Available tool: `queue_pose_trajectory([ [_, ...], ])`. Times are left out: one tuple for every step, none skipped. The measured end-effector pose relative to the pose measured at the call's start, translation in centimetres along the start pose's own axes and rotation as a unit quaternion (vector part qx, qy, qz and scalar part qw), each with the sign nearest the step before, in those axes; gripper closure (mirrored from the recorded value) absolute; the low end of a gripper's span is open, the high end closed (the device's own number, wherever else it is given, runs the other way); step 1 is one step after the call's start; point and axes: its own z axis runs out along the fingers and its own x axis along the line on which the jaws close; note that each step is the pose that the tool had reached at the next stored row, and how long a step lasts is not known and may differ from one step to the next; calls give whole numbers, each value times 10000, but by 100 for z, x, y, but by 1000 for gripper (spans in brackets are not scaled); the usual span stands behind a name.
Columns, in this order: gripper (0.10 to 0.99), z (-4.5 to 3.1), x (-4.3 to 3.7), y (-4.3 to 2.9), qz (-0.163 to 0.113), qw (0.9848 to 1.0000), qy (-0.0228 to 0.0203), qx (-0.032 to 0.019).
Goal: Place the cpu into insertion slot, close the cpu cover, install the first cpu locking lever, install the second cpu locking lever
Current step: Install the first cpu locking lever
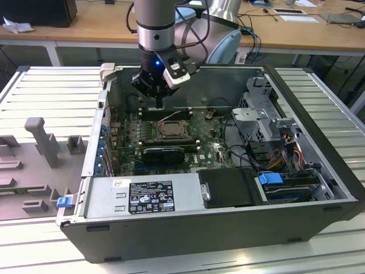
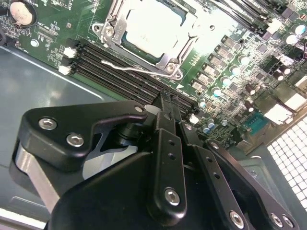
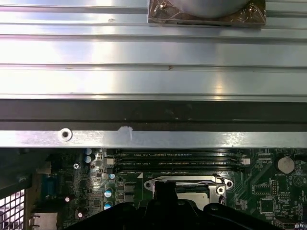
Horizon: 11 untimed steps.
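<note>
the arm hangs down into the open computer case [image 1: 319,188], its gripper [image 1: 158,98] poised just above the green motherboard [image 1: 214,149], over the black memory slots [image 1: 165,112] beside the socket. in the second wrist view the two dark fingers [image 2: 168,143] run close side by side and look pressed together with nothing between them, though from where they are seen i would not swear to the very tips.

the cpu [image 2: 153,26] sits in the insertion slot [image 1: 170,131], its pale metal top glaring bright in the second wrist view. the cpu cover [image 2: 175,56] lies down flat around it, a silvery frame with the chip showing through its window. a thin wire locking lever [image 2: 129,68] runs along the socket edge nearest the memory slots [image 2: 120,72]; whether it is hooked down i cannot tell.

in the first wrist view the socket frame [image 3: 218,184] peeks out just past the memory slots [image 3: 177,160], and beyond it lie the case wall [image 3: 153,139] and a ribbed metal table [image 3: 153,52].

in the exterior view a power supply [image 1: 142,197] with a label lies along the near side of the case, and a grey fixture plate [image 1: 40,165] rests on the table at the exterior view's left.
</note>
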Motion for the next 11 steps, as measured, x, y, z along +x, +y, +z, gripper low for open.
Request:
queue_pose_trajectory([
  [980,0,-5,0,0,10000,0,0],
  [980,1,-11,0,0,10000,0,0],
  [980,1,-19,0,0,10000,0,0],
  [980,2,-24,0,0,10000,0,0],
  [980,2,-28,0,0,10000,0,0],
  [980,3,-32,0,0,10000,0,0],
  [980,3,-37,0,0,10000,0,0],
  [980,3,-42,0,0,10000,0,0],
  [980,4,-52,0,0,10000,0,0],
  [980,5,-61,0,0,10000,0,0],
  [980,6,-69,0,0,10000,0,0],
])
